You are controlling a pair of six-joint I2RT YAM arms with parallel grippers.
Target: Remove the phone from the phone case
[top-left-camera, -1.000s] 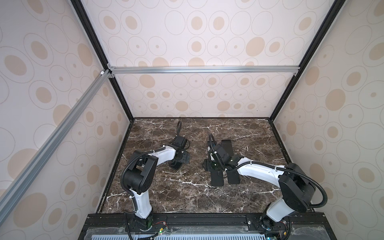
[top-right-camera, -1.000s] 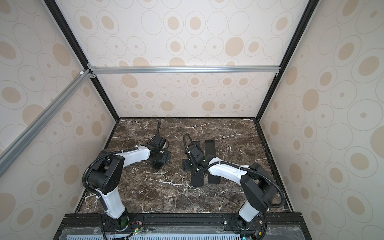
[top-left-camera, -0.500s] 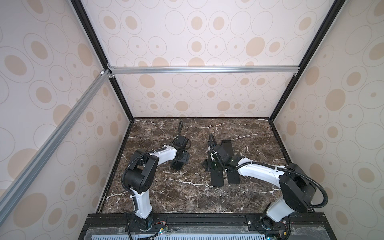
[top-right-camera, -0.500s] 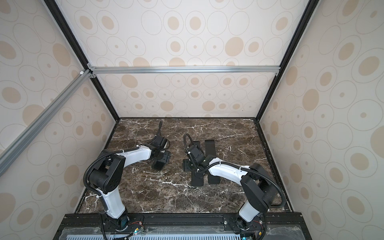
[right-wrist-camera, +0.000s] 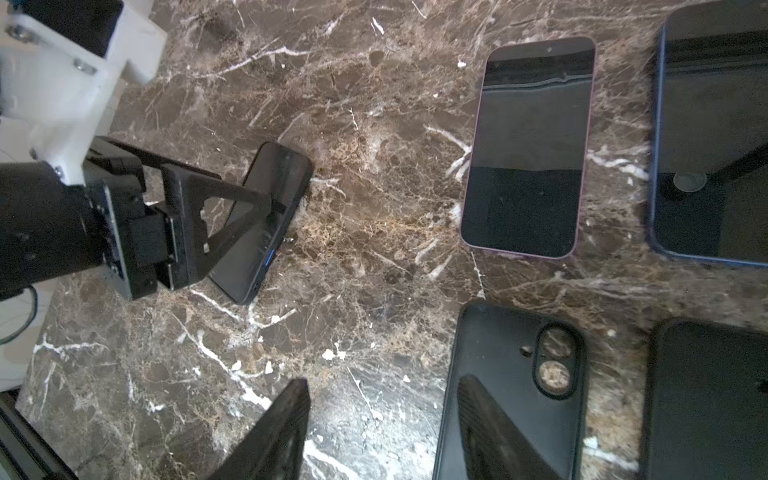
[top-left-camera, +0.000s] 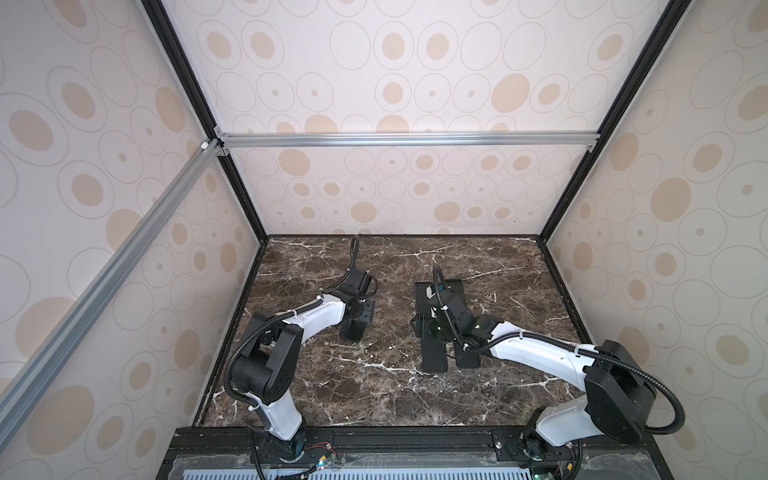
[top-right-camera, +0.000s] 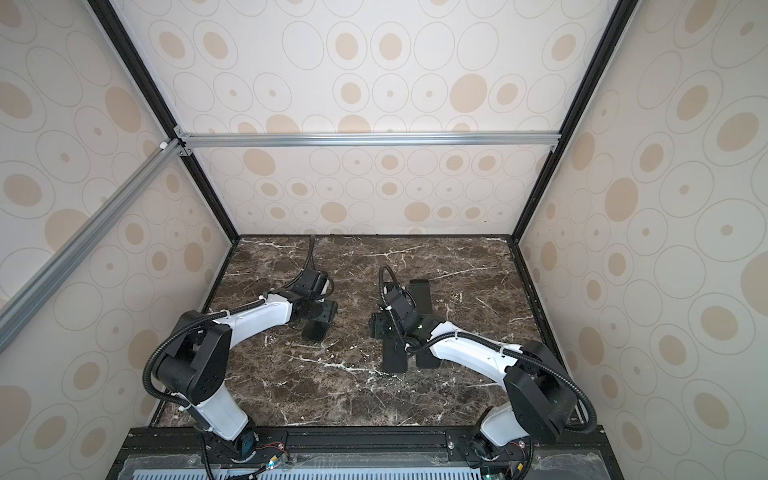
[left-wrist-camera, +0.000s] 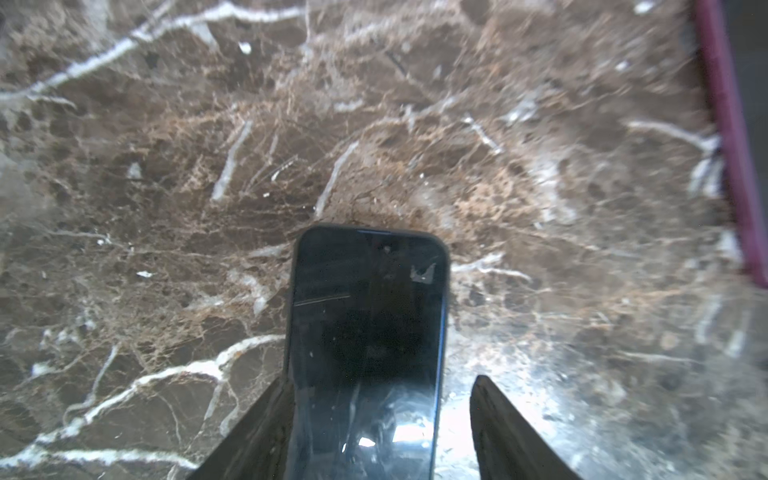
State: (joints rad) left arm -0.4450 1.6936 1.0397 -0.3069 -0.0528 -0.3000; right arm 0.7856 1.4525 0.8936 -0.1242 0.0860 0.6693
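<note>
A dark phone in a black phone case (left-wrist-camera: 365,332) lies on the marble table, left of centre in both top views (top-left-camera: 352,331) (top-right-camera: 314,331). My left gripper (left-wrist-camera: 382,379) straddles its near end, jaws open. One finger (left-wrist-camera: 266,424) lies against the case's side. A strip of bare table shows between the case and the other finger (left-wrist-camera: 503,428). In the right wrist view the left fingers (right-wrist-camera: 224,199) sit over the cased phone (right-wrist-camera: 266,224). My right gripper (right-wrist-camera: 383,379) (top-left-camera: 428,330) hovers open and holds nothing, one finger over an empty case.
Beside the right gripper lie a bare pink-edged phone (right-wrist-camera: 528,158), a blue-edged phone (right-wrist-camera: 715,137) and two empty black cases (right-wrist-camera: 511,374) (right-wrist-camera: 706,395). In a top view they show as dark slabs (top-left-camera: 434,357) under the right arm. Patterned walls enclose the table (top-left-camera: 374,395) on three sides.
My left gripper's jaws have narrowed around the cased phone. The phone has hardly moved, but the right arm has visibly shifted.
</note>
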